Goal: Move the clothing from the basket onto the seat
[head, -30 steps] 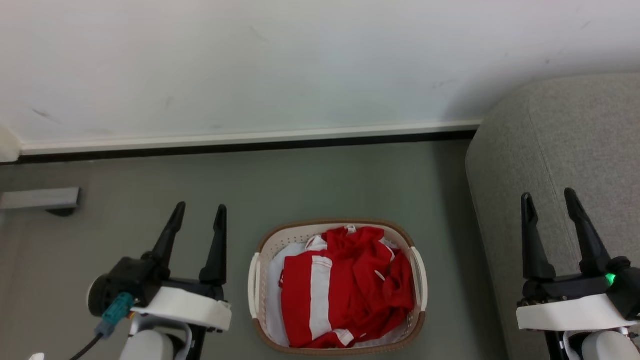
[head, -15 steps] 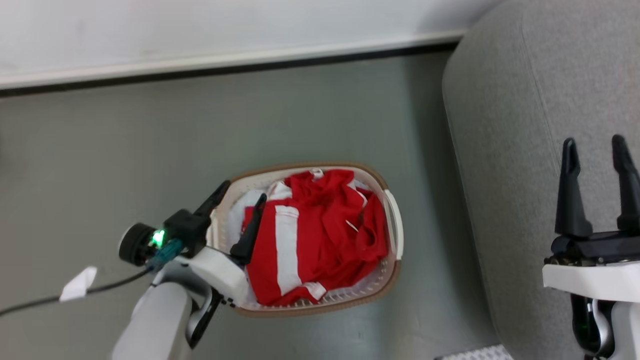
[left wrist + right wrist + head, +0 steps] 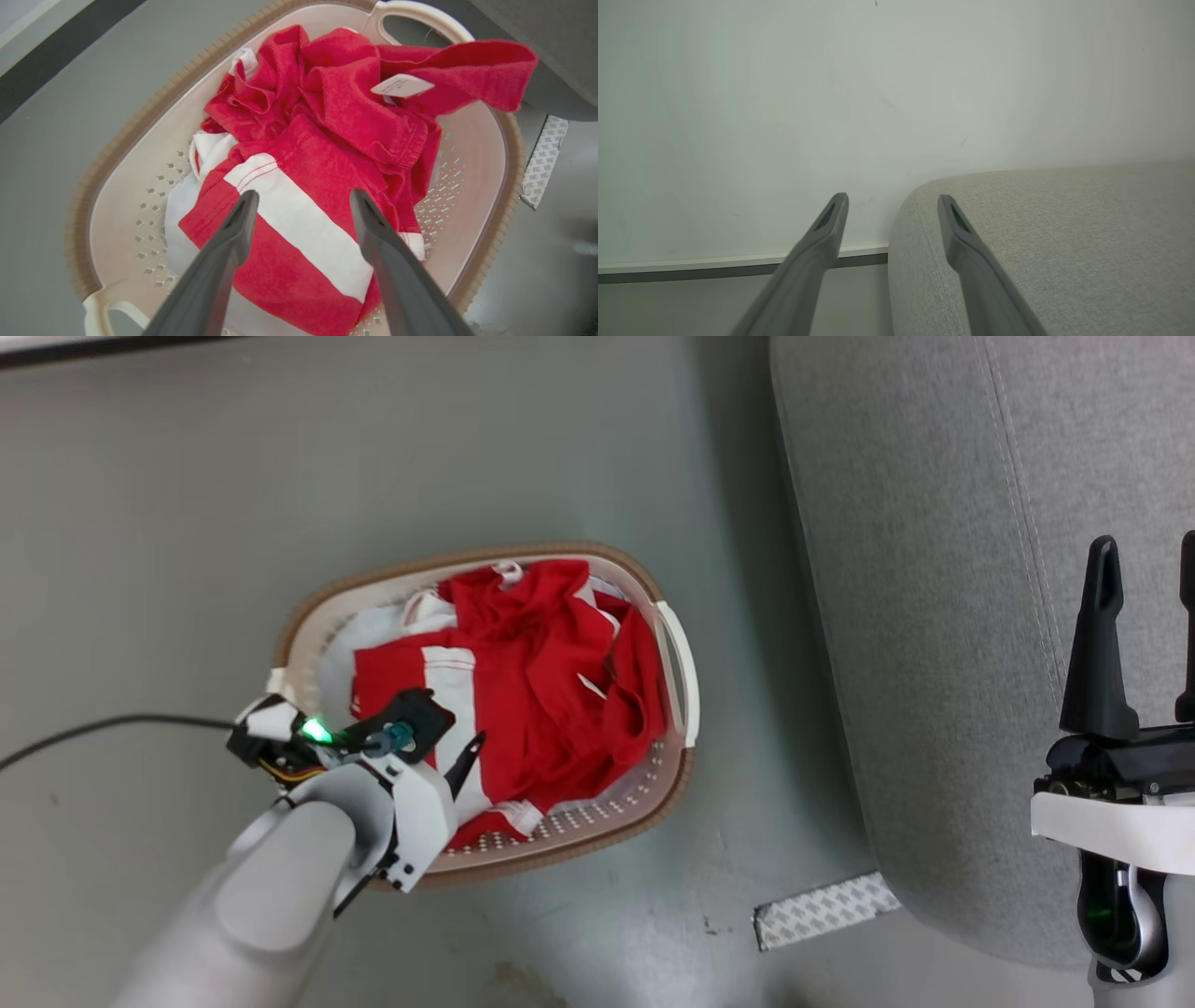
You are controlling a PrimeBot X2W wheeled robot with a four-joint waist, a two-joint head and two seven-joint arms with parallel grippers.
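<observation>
Standing beside the large light-grey fabric sofa point(image 3: 934, 569), the cream perforated plastic basket point(image 3: 317, 607) holds the crumpled red white-striped jersey point(image 3: 541, 691). The left gripper point(image 3: 302, 196) hovers spread over its white stripe point(image 3: 308, 233): best sink both fingers point(image 3: 219, 261) around a thick fold before closing.

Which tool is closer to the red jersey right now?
Left. The left tool hangs open right over the jersey in the basket; the right tool is away over the sofa.

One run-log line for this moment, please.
phase: pre-grasp | left gripper: open over jersey in basket | right gripper: open near sofa | jersey: not gripped
</observation>
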